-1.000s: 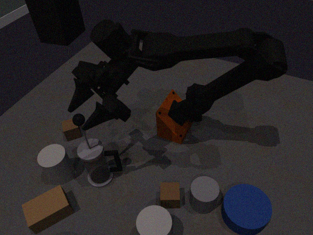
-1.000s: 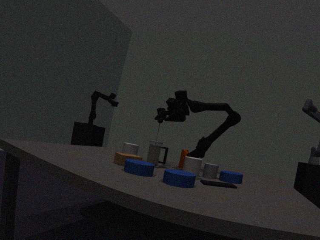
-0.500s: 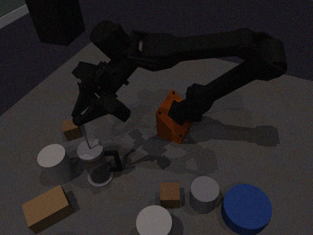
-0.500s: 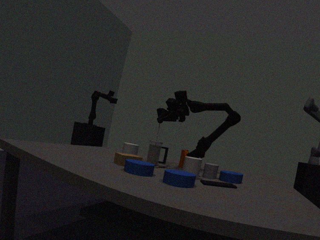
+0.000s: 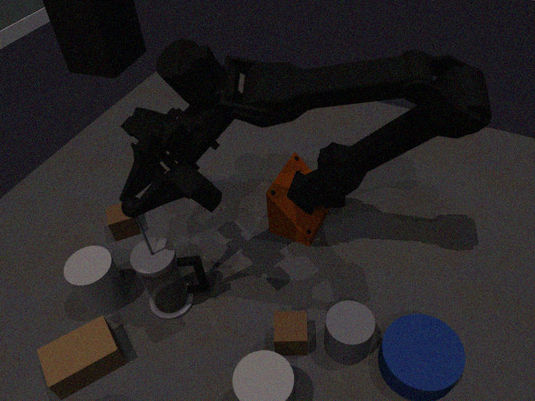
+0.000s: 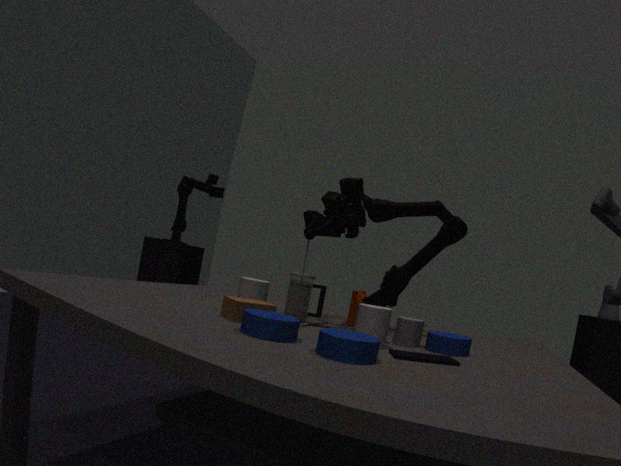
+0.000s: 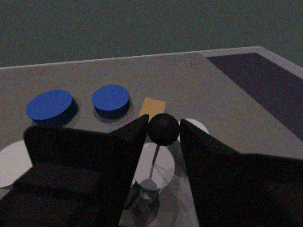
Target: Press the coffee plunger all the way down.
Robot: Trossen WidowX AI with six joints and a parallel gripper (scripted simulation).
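The coffee press [image 5: 156,281] [image 6: 297,300] [image 7: 164,168] stands upright on the table, with a pale lid and a black handle [image 5: 203,276] [image 6: 322,301]. Its thin plunger rod [image 5: 146,236] [image 6: 305,259] [image 7: 154,162] stands far up out of the lid. On top of the rod is a round black knob [image 5: 130,206] [image 6: 309,233] [image 7: 164,130]. My gripper [image 5: 128,201] [image 7: 164,121] is shut on the knob, one fingertip at each side in the wrist view. The knob is high above the lid. The far finger is partly hidden in the top view.
A white cylinder [image 5: 87,265] [image 6: 253,288] stands close beside the press. Wooden blocks [image 5: 77,352] [image 5: 290,325] [image 5: 124,227] lie around it. More pale cylinders [image 5: 263,379] [image 5: 350,323] and blue discs [image 5: 421,352] [image 6: 269,326] [image 6: 348,345] stand farther off. An orange block [image 5: 289,216] is at the arm's base.
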